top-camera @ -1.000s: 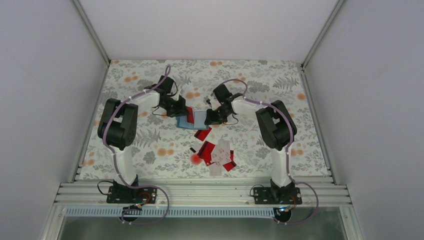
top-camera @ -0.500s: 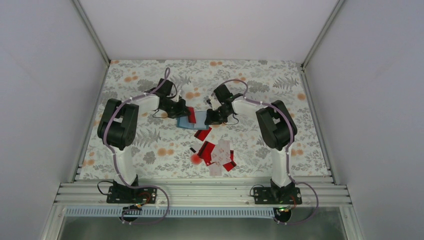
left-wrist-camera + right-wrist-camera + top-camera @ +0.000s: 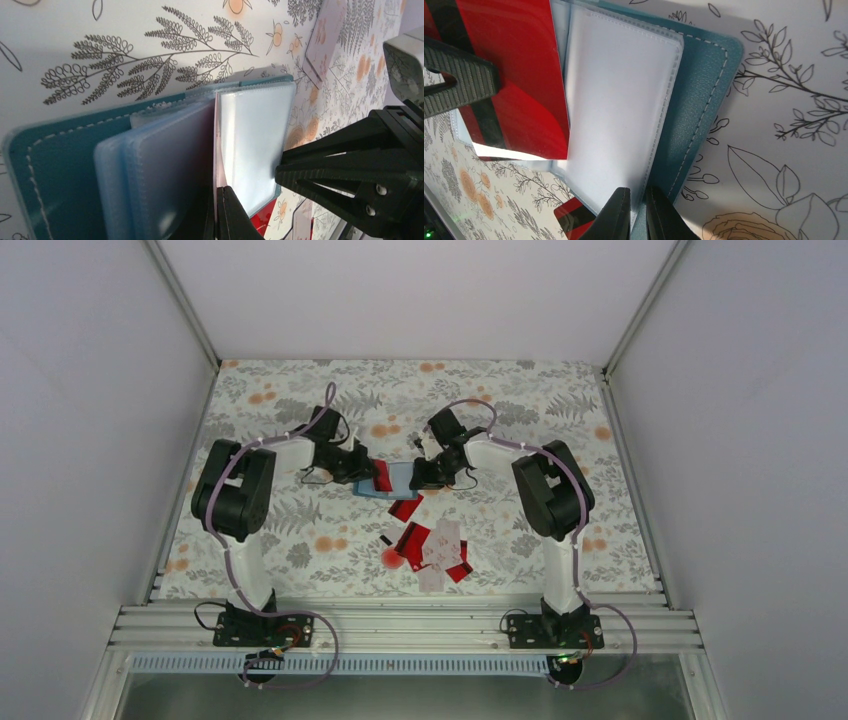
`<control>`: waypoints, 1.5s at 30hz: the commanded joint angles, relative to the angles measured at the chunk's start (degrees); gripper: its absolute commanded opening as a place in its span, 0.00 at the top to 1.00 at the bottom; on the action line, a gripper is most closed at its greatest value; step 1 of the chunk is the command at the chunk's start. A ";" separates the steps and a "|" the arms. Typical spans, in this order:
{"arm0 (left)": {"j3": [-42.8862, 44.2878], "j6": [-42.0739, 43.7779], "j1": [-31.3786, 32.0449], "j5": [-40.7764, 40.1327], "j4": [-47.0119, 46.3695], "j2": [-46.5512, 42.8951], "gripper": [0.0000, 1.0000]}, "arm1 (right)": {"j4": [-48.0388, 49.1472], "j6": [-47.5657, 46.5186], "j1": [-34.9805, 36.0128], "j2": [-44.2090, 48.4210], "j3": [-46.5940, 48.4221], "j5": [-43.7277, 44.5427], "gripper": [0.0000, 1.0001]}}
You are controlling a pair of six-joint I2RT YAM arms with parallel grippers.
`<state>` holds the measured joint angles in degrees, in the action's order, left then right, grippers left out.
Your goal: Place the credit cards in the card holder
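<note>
**Clerk:** Entry one, the holder. Location?

**Keeper:** Teal-blue stitched rectangular card holder (image 3: 398, 481), lying open on the flower-printed desk (image 3: 520, 410). It sits in the centre, towards the far half, between the two hands. Clear plastic sleeves (image 3: 619, 100) fan out from its cover.

**Clerk:** Entry two, the hands?

**Keeper:** Left hand (image 3: 218, 212): closed on a bright red flat plastic card with a black stripe (image 3: 519, 85), gripped at its left end. Right hand (image 3: 638, 212): pinched on the edge of one clear sleeve.

**Clerk:** Is the card seated?

**Keeper:** Cannot tell. From the left wrist it stands edge-on between two sleeves. Whether its edge has entered a pocket is hidden.

**Clerk:** Handling notes for the insertion?

**Keeper:** My judgement:
- Set the card's leading edge square to the pocket mouth and lay it flat before pushing.
- Slide it rightward in one slow, straight stroke.
- The right hand should hold its sleeve taut, since the thin plastic looks likely to buckle.
- Release the card only once most of it is inside.

**Clerk:** Remaining stock?

**Keeper:** Red and pale loose cards (image 3: 437, 545), overlapping in a heap nearer than the holder, not yet loaded.
</note>
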<state>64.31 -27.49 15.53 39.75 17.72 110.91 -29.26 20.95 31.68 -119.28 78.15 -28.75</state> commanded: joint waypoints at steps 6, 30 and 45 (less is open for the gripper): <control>-4.20 1.50 -0.85 4.92 -6.55 -0.91 0.98 | -3.53 1.12 1.88 -6.32 -4.11 2.47 0.91; -3.49 7.43 -0.99 3.19 -1.32 1.50 0.98 | -2.84 2.76 2.11 -7.55 -3.50 2.43 0.92; 6.59 11.07 -1.64 5.79 14.43 8.22 0.98 | -2.54 3.44 2.59 -7.57 -3.65 2.98 0.92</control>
<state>68.82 -19.42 14.22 46.57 26.11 115.63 -27.38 23.97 31.81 -120.05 78.06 -30.94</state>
